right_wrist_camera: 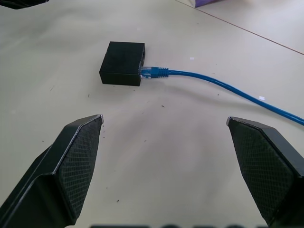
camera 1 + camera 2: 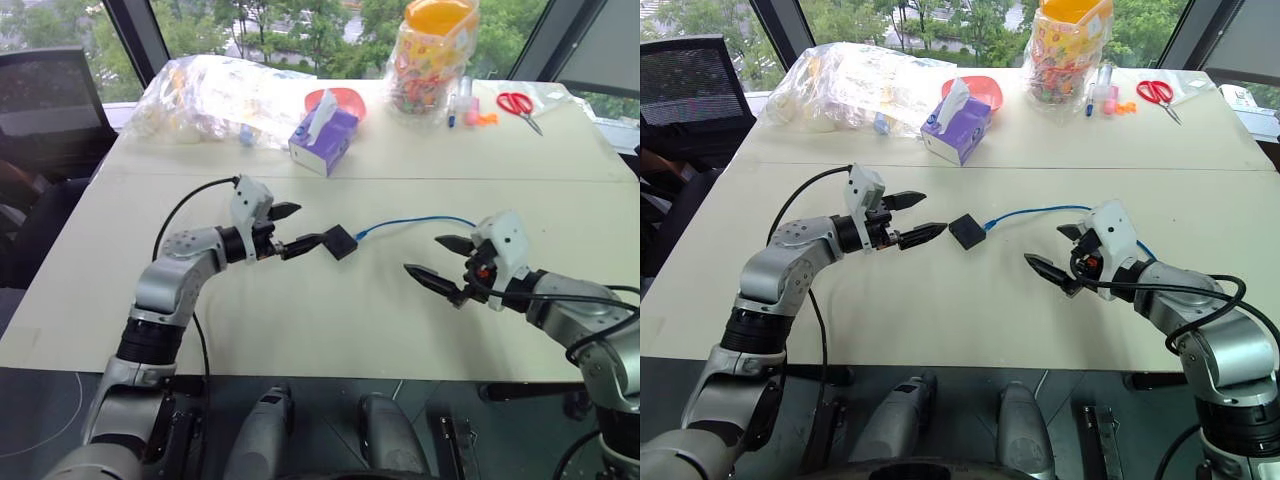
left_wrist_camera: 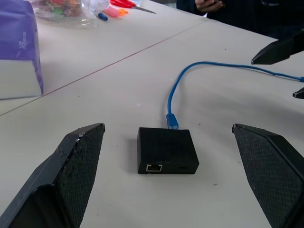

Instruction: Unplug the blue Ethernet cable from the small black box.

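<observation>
Both pincers stand wide open, holding nothing. The left pincer (image 2: 292, 229) is just left of the small black box (image 2: 339, 241); the right pincer (image 2: 437, 262) hangs to its right. The matte, blocky box is light: tugging the thin, glossy blue cable (image 2: 420, 219), still plugged in, could drag it across the smooth pale surface (image 2: 330, 320) unless it is braced.
</observation>
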### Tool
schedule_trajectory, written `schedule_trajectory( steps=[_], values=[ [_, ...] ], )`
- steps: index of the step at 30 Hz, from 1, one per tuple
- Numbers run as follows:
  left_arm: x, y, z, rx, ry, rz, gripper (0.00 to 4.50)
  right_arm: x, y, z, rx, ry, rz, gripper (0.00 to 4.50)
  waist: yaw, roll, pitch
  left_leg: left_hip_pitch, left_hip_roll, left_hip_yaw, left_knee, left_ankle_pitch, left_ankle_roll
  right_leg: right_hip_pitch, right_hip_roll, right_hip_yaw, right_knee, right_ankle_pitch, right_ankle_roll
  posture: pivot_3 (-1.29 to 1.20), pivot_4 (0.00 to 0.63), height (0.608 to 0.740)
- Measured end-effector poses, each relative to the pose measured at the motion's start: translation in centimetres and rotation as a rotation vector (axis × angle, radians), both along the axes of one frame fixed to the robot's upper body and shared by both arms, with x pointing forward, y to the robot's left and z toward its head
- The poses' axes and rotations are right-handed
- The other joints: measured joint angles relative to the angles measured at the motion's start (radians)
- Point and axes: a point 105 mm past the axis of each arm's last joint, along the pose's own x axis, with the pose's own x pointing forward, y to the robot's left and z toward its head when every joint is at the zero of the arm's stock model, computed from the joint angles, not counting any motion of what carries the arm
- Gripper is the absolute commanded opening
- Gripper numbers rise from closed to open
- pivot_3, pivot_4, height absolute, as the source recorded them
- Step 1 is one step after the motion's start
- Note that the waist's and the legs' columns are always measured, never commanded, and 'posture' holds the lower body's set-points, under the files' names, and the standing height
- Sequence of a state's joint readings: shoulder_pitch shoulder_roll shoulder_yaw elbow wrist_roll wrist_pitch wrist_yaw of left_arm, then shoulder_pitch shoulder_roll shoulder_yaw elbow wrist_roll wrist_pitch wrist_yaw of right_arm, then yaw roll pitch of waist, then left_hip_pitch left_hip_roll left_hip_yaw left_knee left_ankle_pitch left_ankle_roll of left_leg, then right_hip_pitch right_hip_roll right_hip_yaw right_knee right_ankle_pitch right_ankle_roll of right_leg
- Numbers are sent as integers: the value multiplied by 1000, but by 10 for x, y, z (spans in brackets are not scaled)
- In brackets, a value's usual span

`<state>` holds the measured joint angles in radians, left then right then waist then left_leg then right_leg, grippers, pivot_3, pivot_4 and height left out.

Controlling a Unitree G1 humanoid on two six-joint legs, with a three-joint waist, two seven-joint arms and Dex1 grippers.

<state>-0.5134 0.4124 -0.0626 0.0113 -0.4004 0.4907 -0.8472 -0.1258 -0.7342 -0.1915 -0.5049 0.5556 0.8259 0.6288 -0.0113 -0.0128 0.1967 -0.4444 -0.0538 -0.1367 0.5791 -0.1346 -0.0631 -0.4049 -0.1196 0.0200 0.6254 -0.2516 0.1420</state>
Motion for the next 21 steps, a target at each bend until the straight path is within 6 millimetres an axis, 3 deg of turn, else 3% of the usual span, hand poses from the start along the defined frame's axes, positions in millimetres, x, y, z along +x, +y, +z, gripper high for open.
schedule_trajectory(
  steps=[13,21],
  values=[
    [-4,15,-1,14,28,45,4466,2,13,10,-67,6,124,4378,-2,0,0,0,0,0,0,0,0,0,0,0,1,0,0,0,150,728],
    [-14,15,-1,37,61,-12,4466,34,29,28,-267,8,388,4378,-7,0,0,0,0,1,0,0,0,-1,0,0,0,0,0,0,150,728]
  ],
)
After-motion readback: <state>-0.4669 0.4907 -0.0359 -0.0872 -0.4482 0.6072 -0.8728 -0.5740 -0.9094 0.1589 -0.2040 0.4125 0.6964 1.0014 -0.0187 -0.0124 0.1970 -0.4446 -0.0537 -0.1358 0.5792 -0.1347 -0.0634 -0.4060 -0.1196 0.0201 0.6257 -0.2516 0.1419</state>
